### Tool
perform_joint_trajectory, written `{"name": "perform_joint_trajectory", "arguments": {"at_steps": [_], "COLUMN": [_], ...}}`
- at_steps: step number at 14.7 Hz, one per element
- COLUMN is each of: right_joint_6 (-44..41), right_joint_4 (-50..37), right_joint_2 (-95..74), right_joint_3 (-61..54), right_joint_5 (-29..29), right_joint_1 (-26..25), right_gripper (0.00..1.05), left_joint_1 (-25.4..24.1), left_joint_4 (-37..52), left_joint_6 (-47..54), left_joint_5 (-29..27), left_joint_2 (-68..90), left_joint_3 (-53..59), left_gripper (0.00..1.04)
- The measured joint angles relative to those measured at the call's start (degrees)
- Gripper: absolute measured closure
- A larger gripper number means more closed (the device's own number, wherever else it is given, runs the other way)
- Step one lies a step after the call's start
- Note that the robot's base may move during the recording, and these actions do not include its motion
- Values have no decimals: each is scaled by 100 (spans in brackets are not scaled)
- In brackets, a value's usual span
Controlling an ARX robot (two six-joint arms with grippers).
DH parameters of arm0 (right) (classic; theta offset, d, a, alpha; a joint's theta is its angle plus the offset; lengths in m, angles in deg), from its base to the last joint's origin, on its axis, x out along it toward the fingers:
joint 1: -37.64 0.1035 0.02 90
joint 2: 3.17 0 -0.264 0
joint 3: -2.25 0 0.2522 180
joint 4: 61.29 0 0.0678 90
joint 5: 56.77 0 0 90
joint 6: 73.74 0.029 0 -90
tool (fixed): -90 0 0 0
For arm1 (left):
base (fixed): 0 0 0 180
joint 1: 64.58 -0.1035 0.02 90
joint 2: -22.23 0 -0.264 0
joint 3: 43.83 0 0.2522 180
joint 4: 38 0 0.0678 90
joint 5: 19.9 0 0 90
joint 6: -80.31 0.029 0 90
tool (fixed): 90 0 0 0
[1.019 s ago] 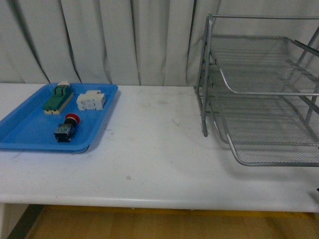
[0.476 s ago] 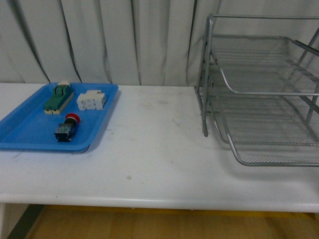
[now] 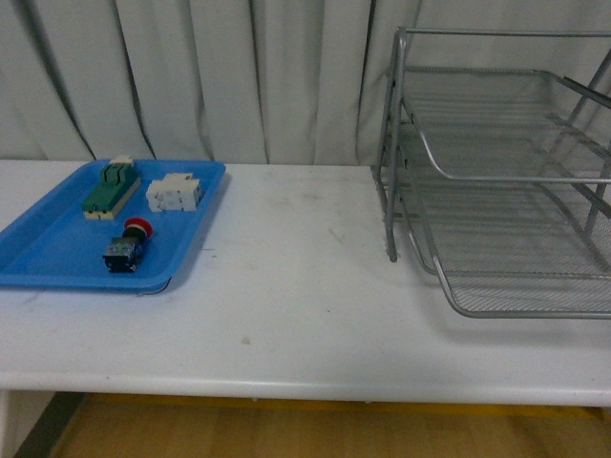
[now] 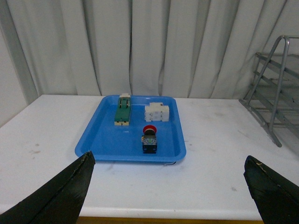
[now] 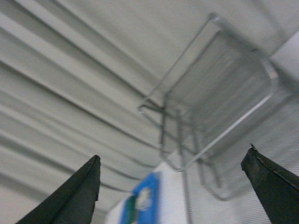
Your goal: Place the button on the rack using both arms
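Operator: Change since a second ago?

Observer: Little. A small dark speck sat at the right edge of the front view then, low over the table's front part; it is gone now. The button [image 3: 129, 245] has not shifted. It lies on its side in the blue tray [image 3: 48, 250], red cap toward the curtain, near the tray's front rim and well apart from the rack [image 3: 496, 181].

Operator: Grippers?

Observer: Neither arm shows in the front view. The left gripper [image 4: 168, 157] has its fingers [image 4: 60, 196] spread wide and faces the tray. The right gripper [image 5: 173, 154] is spread just as wide and is tilted up at the rack; that picture is blurred.

Operator: Surface and room?

Observer: White table [image 3: 305, 296], faintly scuffed. The tray is at its left, with a green and cream switch [image 3: 112, 188] and a white block [image 3: 175, 193] behind the button. The rack stands at the right. A pale pleated curtain [image 3: 239, 76] hangs behind, and wood floor [image 3: 305, 429] shows below the table edge.
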Motion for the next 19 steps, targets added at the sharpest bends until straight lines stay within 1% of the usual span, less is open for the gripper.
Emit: {"name": "perform_joint_trajectory", "arguments": {"at_steps": [1, 2, 3, 4, 5, 6, 7, 8, 9, 10, 11, 13, 16, 17, 19], "right_joint_6": [-1250, -2643, -3901, -4830, -5335, -5635, -5788, -5851, -5886, -5904, -5912, -5914, -5914, -5914, -5914], "right_joint_4": [1550, 2570, 3353, 3836, 3956, 3993, 4057, 4120, 4181, 4258, 4330, 4474, 4677, 4568, 4765], "right_joint_2": [1014, 1853, 2514, 2994, 3298, 3438, 3648, 3814, 3958, 4131, 4256, 4511, 4822, 4918, 5136], "right_joint_3": [199, 254, 225, 120, -74, -197, -356, -455, -522, -605, -678, -791, -883, -984, -1051], "right_joint_5": [-439, -529, -588, -800, -955, -1086, -1285, -1392, -1493, -2004, -2079, -2181, -2177, -2177, -2177], "right_joint_1": [-17, -22, -2, 160, 374, 529, 682, 800, 905, 1322, 1600, 1561, 1565, 1565, 1565], "right_gripper": [19, 32, 45, 57, 70, 83, 100, 103, 103, 103, 103, 103, 103, 103, 103], "left_joint_1": [0, 0, 0, 0, 0, 0, 0, 0, 0, 0, 0, 0, 0, 0, 0], "left_joint_4": [2, 2, 0, 2, 0, 2, 0, 0, 0, 0, 0, 2, 2, 2, 2], "left_joint_6": [0, 0, 0, 0, 0, 0, 0, 0, 0, 0, 0, 0, 0, 0, 0], "left_joint_5": [-2, -2, -2, -2, -2, -2, -2, -2, -2, -2, 2, 0, -2, -2, 0], "left_joint_2": [0, 0, 0, 0, 0, 0, 0, 0, 0, 0, 0, 0, 0, 0, 0], "left_joint_3": [0, 0, 0, 0, 0, 0, 0, 0, 0, 0, 0, 0, 0, 0, 0], "left_gripper": [7, 7, 7, 7, 7, 7, 7, 7, 7, 7, 7, 7, 7, 7, 7]}}
